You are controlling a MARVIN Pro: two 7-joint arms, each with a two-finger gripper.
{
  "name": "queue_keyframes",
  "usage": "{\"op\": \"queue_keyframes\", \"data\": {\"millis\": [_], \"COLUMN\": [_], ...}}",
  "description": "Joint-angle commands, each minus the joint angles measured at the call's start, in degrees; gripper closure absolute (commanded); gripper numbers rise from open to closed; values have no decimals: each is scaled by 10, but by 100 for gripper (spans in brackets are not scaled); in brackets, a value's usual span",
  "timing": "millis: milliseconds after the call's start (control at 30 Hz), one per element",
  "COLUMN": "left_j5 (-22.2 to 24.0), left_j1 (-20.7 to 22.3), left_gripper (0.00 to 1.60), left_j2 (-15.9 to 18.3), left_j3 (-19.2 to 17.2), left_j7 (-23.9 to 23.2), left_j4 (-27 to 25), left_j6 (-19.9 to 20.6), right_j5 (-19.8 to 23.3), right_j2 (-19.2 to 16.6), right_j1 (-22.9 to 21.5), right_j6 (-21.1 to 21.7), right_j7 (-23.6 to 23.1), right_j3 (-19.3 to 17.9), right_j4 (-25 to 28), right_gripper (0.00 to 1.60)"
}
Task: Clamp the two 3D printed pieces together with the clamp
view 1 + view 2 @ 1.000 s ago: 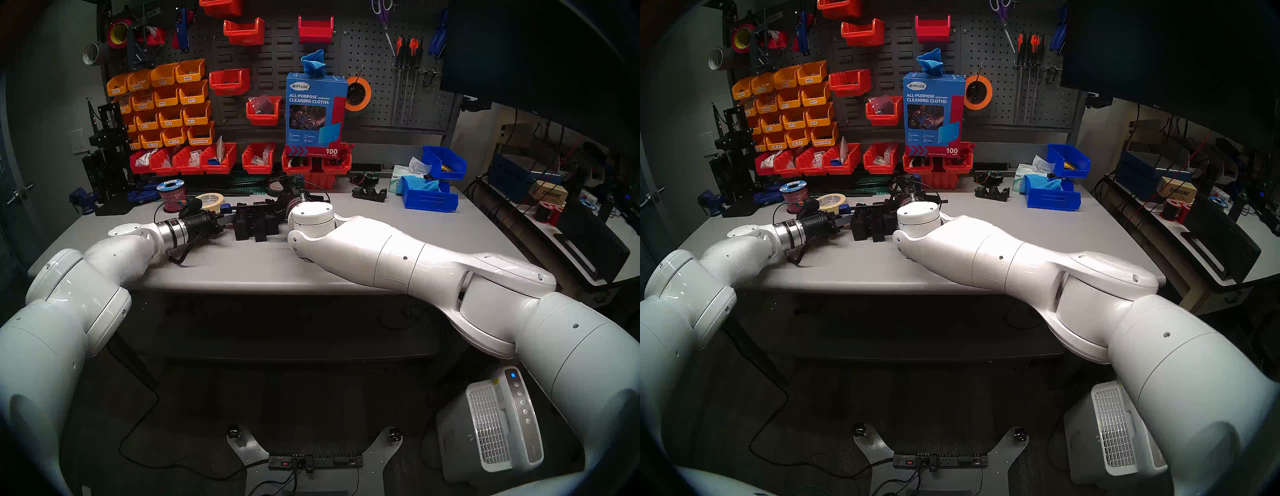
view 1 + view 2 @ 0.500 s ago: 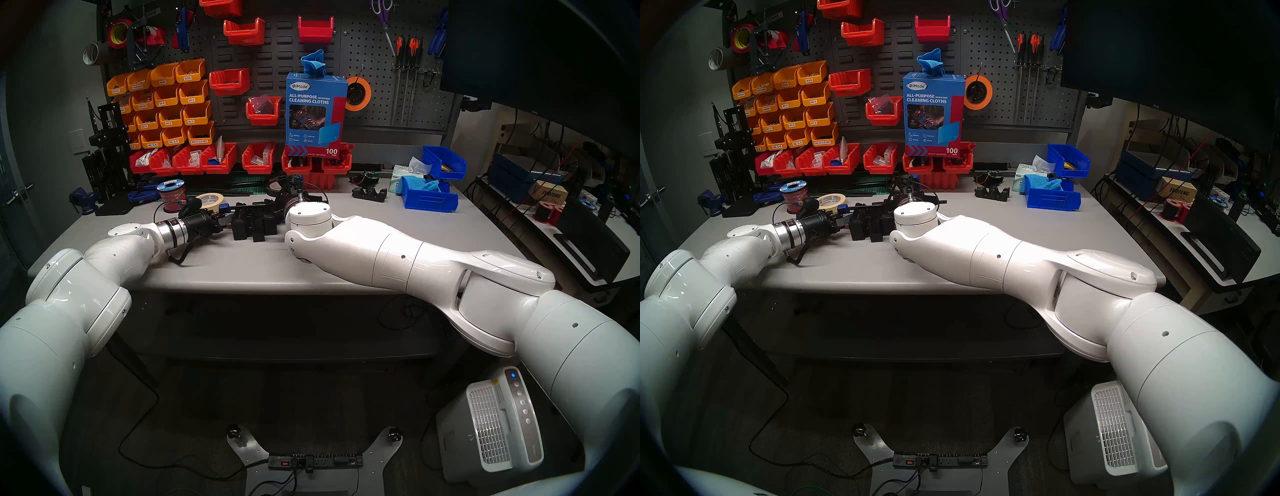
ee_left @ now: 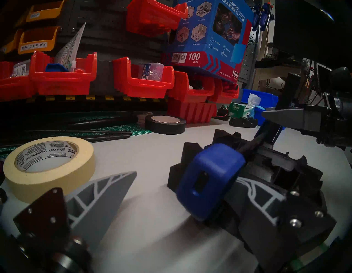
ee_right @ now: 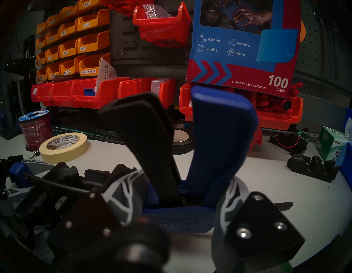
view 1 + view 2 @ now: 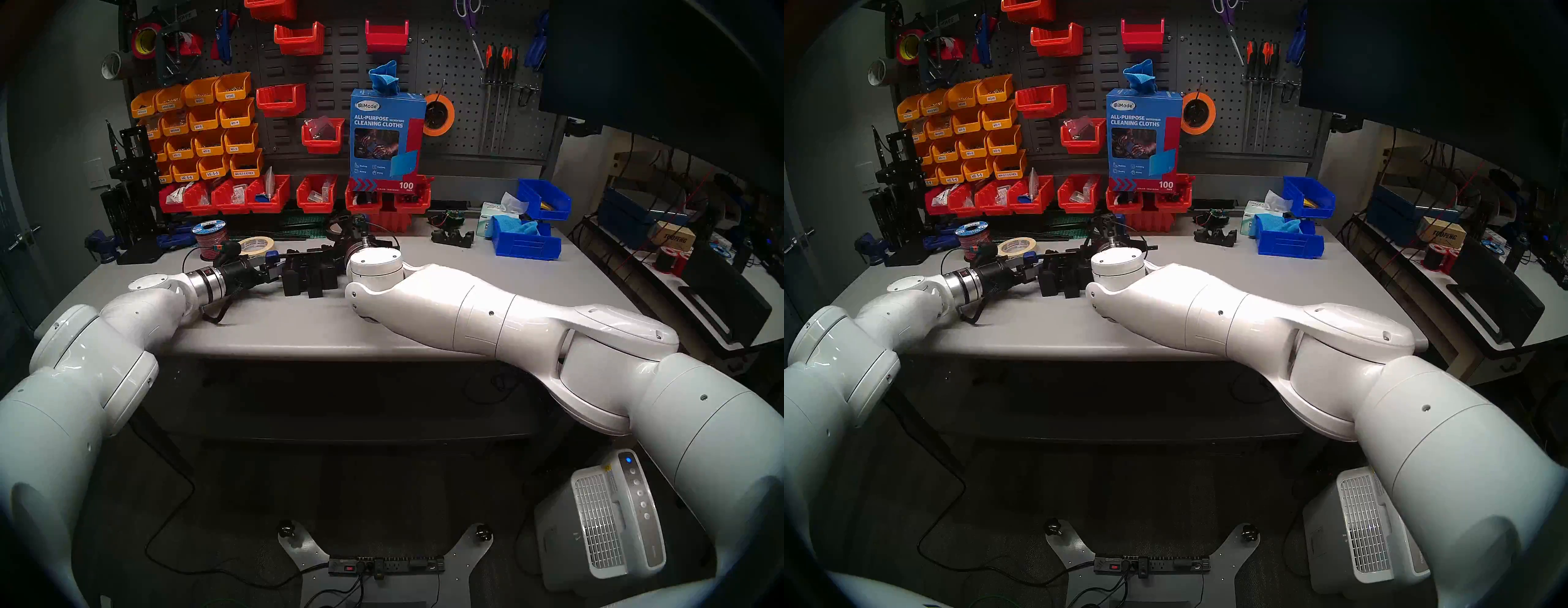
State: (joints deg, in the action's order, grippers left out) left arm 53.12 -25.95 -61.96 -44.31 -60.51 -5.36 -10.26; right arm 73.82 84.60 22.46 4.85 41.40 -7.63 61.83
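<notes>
The clamp (image 3: 210, 181) already straddles the two printed pieces (image 5: 312, 276) mid-table, the right gripper (image 4: 179, 192) squeezing its handle, the left gripper (image 3: 182, 187) spread wide beside its blue end; tightness seems unfinished.

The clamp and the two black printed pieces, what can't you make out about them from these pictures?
- Whether the clamp's blue end jaw presses the printed pieces: left wrist view, the jaw itself covers the contact.
- Whether the pieces are joined flush: head views, too small and dark; the right arm hides their far side.
- The bar's full run: right wrist view, the right pincer, shut on the handle, blocks it.
- Left pincer: open; one finger is behind the jaw.
</notes>
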Motion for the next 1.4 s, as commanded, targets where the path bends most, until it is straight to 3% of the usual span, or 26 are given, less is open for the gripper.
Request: {"op": "queue_keyframes", "data": {"millis": [0, 467, 500, 533, 567, 1367], "left_j5": [2, 2, 2, 2, 2, -7], "left_j1": [23, 35, 36, 35, 37, 41], "left_gripper": [0, 0, 0, 0, 0, 0], "left_j2": [-28, -17, -26, -13, -22, -11], "left_j3": [-2, -5, -5, -5, -5, -5], "left_j7": [-2, 2, 1, 3, 1, -7], "left_j4": [-26, -28, -33, -27, -31, -34], "left_j6": [-2, -4, -4, -5, -5, -9], "right_j5": [8, 21, 23, 23, 24, 45], "right_j2": [64, 61, 73, 58, 69, 76], "right_j1": [-6, -13, -12, -14, -13, -23], "right_j6": [-2, -7, -7, -7, -8, -15], "right_j7": [-32, -23, -21, -21, -20, -8], "right_j3": [3, 10, 12, 11, 12, 23], "right_j4": [44, 41, 41, 41, 41, 33], "right_gripper": [160, 160, 160, 160, 160, 160]}}
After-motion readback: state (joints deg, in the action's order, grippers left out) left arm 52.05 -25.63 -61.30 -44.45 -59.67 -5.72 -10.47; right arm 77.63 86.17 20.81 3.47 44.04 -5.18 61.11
